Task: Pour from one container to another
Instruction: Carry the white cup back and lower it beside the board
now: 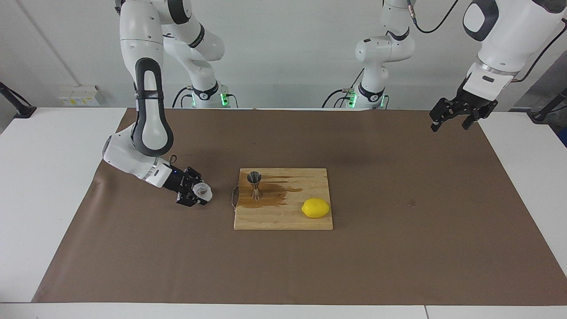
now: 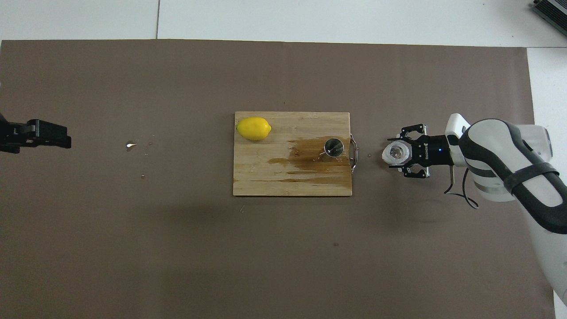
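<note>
The right gripper (image 1: 198,194) opens to release the white cup (image 1: 203,191) on the mat, beside the cutting board (image 1: 283,219); the jigger (image 1: 254,184) stands upright on the board's near end (toward the cup); the left gripper (image 1: 456,116) waits, fingers apart, holding nothing.

White jointed arms with dark grey bands, black hands, black trailing cables.

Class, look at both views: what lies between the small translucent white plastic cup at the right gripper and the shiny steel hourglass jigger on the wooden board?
Only bare brown table cover and the board's metal handle, clearest in the overhead view.
</note>
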